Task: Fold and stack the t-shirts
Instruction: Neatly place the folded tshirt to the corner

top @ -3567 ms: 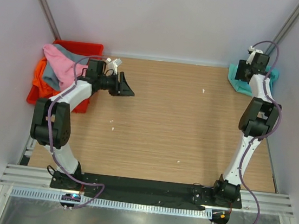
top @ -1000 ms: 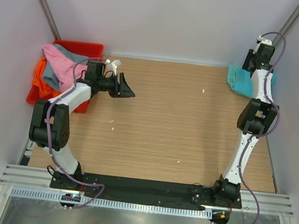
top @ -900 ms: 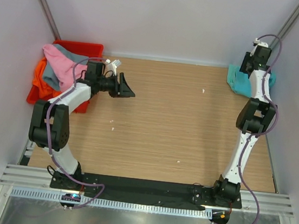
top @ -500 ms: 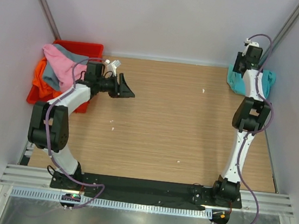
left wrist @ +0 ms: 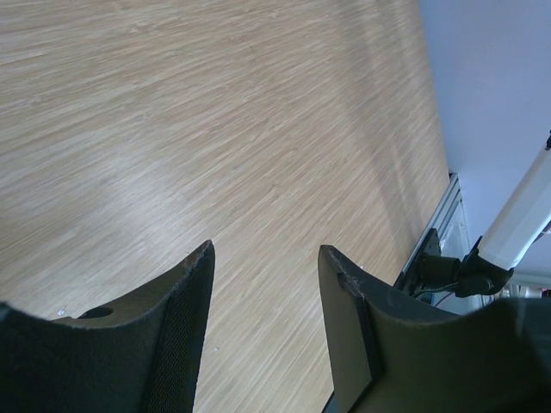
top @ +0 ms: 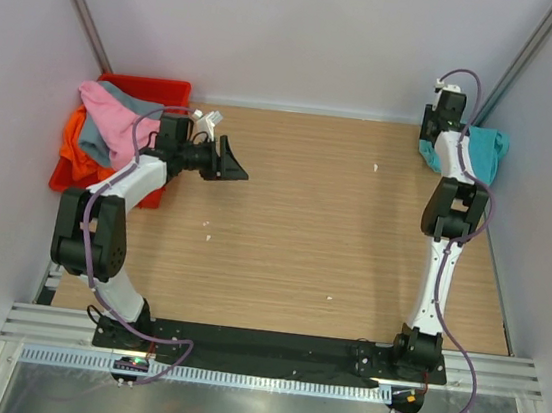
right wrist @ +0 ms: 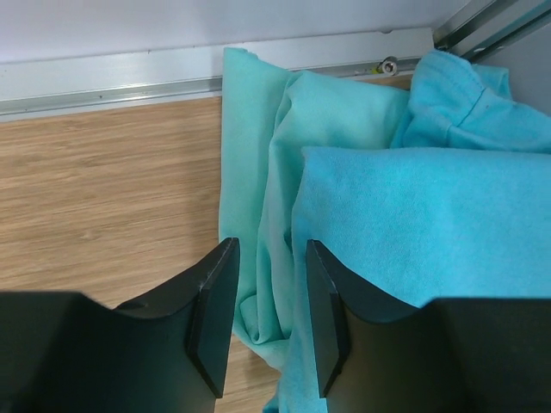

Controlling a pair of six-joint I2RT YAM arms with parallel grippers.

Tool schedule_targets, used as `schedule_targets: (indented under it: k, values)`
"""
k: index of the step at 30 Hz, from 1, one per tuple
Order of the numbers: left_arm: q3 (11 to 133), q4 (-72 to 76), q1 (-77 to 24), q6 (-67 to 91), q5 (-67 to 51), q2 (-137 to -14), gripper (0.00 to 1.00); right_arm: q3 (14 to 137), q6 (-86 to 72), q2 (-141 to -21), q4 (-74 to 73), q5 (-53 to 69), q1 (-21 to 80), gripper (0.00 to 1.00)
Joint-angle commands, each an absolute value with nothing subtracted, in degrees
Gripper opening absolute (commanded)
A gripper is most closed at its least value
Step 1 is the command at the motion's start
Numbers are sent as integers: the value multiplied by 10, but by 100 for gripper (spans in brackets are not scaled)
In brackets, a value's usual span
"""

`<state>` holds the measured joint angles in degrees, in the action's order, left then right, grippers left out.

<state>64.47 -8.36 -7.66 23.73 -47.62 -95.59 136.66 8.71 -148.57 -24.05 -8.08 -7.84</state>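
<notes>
My right gripper (right wrist: pixel 269 248) is open at the table's back right corner, also seen from above (top: pixel 432 137). Its jaws stand apart over a rumpled fold of the mint-teal t-shirt (right wrist: pixel 258 146). The bright turquoise-blue t-shirt (right wrist: pixel 413 224) lies partly over the mint one, to the right (top: pixel 484 152). Neither jaw grips cloth. My left gripper (left wrist: pixel 267 251) is open and empty above bare wood at the back left (top: pixel 233 166). Pink (top: pixel 106 110), grey (top: pixel 128 98) and orange (top: pixel 70 146) t-shirts are heaped in and over the red crate.
The red plastic crate (top: pixel 155 85) stands at the back left corner against the wall. A metal rail (right wrist: pixel 103 82) runs along the back wall behind the teal shirts. White walls close in the wooden table (top: pixel 314 221) on three sides.
My right wrist has swung left along the back edge, to the left end of the teal shirts, so more turquoise cloth shows to its right. The left arm has stayed put.
</notes>
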Motion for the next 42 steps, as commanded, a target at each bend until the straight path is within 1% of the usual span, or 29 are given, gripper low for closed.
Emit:
schedule_targets:
  k: [1, 9, 17, 26, 34, 37, 38, 41, 42]
  values:
    - [645, -61, -76, 229, -477, -942, 53, 1393, 99, -1479, -206, -109, -75, 42]
    - [643, -58, -76, 230, -475, -942, 53, 1378, 128, -1474, -179, -148, -75, 42]
    - [642, -55, -76, 235, -477, -945, 53, 1376, 134, -1482, -177, -156, -73, 41]
    - [642, -54, -76, 236, -477, -946, 54, 1374, 142, -1490, -174, -168, -72, 36]
    - [642, -54, -76, 237, -476, -947, 54, 1375, 146, -1497, -175, -168, -72, 35]
    - [642, -53, -76, 236, -476, -947, 54, 1377, 147, -1499, -174, -168, -72, 28]
    - [642, -53, -76, 237, -476, -950, 54, 1376, 148, -1499, -174, -168, -72, 21]
    - [642, -53, -76, 237, -476, -952, 54, 1378, 149, -1499, -176, -167, -71, 12]
    - [642, -52, -76, 238, -477, -954, 54, 1378, 149, -1499, -174, -167, -71, 11]
